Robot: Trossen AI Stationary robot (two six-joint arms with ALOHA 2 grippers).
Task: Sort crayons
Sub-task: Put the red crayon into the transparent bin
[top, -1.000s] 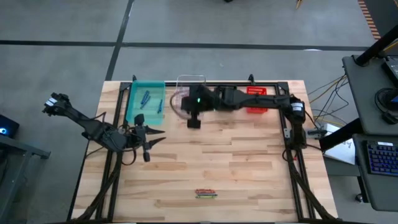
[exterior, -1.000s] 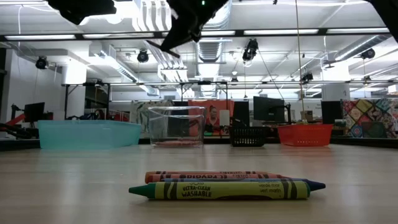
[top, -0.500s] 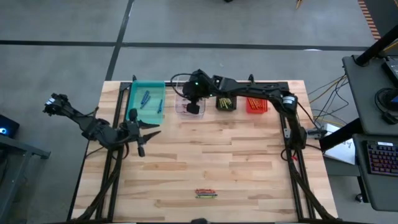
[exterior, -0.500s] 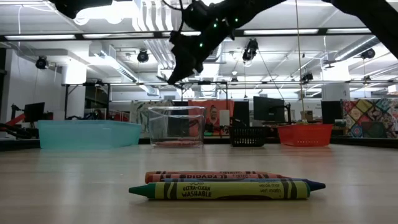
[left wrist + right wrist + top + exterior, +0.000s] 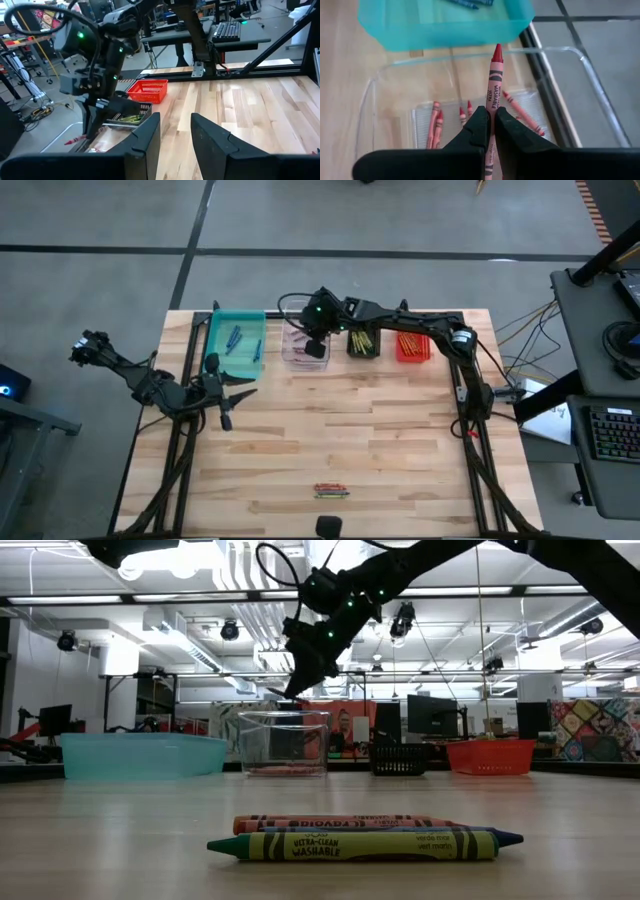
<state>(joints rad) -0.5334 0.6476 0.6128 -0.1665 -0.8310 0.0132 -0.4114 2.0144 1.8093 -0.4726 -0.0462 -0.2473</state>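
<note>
**Red crayon held over the clear bin**

High view: the right gripper [image 5: 314, 348] reached across to the far side of the table [image 5: 400, 450], over the clear bin [image 5: 298, 350]. Left of that bin sat the teal bin [image 5: 235, 340] with blue crayons [image 5: 232, 337] in it; to its right came the black bin [image 5: 363, 344] with yellowish sticks, then the red bin [image 5: 412, 345]. The left gripper [image 5: 232, 392] waited raised at the left side of the table, just near of the teal bin. A small cluster of crayons [image 5: 331, 491] lay at the near edge, well apart from both arms.

Low view: the near cluster [image 5: 365, 836] filled the foreground — a green-wrapped one in front, an orange-red one behind, a blue tip showing at the right. The right gripper [image 5: 293, 692] hung just above the clear bin's [image 5: 284, 743] rim.

Left wrist view: the left gripper's fingers [image 5: 142, 137] stood apart with nothing between them.

Right wrist view: the right gripper [image 5: 492, 131] was clamped on a red crayon [image 5: 493, 80], tip pointing away, above the clear bin [image 5: 570, 85] (several red crayons [image 5: 522, 113] already lay on its floor). The teal bin [image 5: 445, 25] sat just beyond.
</note>
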